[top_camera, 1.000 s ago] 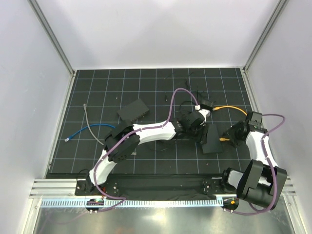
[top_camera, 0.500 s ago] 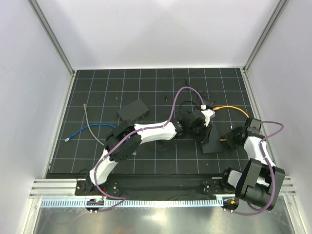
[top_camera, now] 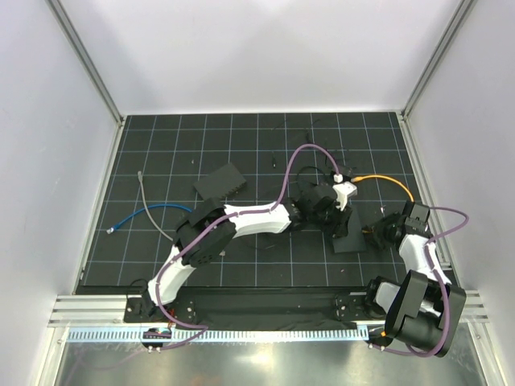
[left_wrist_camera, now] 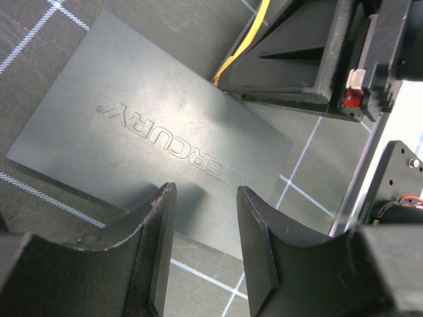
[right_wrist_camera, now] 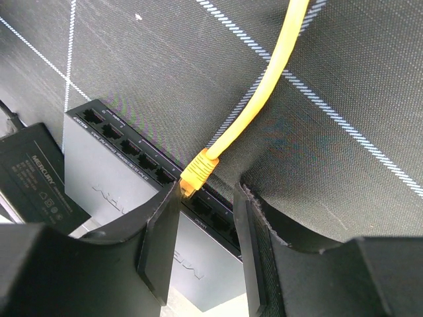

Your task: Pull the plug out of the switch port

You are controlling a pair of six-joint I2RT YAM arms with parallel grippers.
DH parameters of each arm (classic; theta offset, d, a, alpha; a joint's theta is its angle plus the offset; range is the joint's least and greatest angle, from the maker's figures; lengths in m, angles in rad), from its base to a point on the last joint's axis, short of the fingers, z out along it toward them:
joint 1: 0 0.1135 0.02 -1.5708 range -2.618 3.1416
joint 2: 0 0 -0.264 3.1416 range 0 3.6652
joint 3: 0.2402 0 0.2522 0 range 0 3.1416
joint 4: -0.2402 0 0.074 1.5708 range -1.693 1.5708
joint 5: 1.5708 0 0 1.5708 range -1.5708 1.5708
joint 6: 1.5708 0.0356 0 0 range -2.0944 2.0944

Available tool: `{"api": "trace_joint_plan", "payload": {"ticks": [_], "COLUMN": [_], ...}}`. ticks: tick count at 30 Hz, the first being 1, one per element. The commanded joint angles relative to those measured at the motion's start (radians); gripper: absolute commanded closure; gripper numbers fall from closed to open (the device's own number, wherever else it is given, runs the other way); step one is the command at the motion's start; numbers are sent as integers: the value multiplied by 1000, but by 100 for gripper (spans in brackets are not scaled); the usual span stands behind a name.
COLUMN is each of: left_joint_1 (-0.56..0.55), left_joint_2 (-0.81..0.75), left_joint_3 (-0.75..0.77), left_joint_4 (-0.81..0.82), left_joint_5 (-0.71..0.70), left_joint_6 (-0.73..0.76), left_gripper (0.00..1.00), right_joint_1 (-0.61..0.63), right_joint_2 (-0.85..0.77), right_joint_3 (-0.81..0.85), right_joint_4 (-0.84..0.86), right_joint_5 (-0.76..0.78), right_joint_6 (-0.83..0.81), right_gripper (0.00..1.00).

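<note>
Meanwhile, the right gripper (right_wrist_camera: 205, 198) hangs open astride the yellow plug (right_wrist_camera: 198, 173), its nose at the grey switch's (right_wrist_camera: 119, 178) port row; the left gripper (left_wrist_camera: 201, 198), fingers parted, hovers over the switch's lid

Switch (left_wrist_camera: 165, 139): flat dark grey box, "MERCURY" embossed on top, logo side up, lying flat on near-right part of mat (top_camera: 241, 145).
Port row (right_wrist_camera: 132, 148): along one long side face.
Plug (right_wrist_camera: 198, 173): yellow, tilted, tip at port row; whether seated, unclear.
Cable (right_wrist_camera: 264, 92): yellow, curving from plug across mat towards its far-right part.
</note>
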Motion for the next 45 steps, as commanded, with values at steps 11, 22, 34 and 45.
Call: {"api": "trace_joint_plan", "payload": {"ticks": [11,22,34,45], "left_joint_1": [-12,-12,-12,-12], "left_joint_2": [10,36,41,48], "left_joint_3": [-18,-2,-1,10], "left_joint_4": [101,105,107,101], "left_joint_5": [12,30,38,44], "left_joint_6": [0,-7,-6,-9], "left_gripper": [58,57,58,58], "right_joint_1": [-4,-10,-23,-23], "right_joint_2": [-35,-118,-169,-40], "right_joint_3": [-45,-146,-202,-154], "right_joint_4": [65,162,165,292], "right_joint_5": [-13,-7,-41,-105], "right_joint_6": [23,68,98,86], "right_gripper": [57,57,66,67]}}
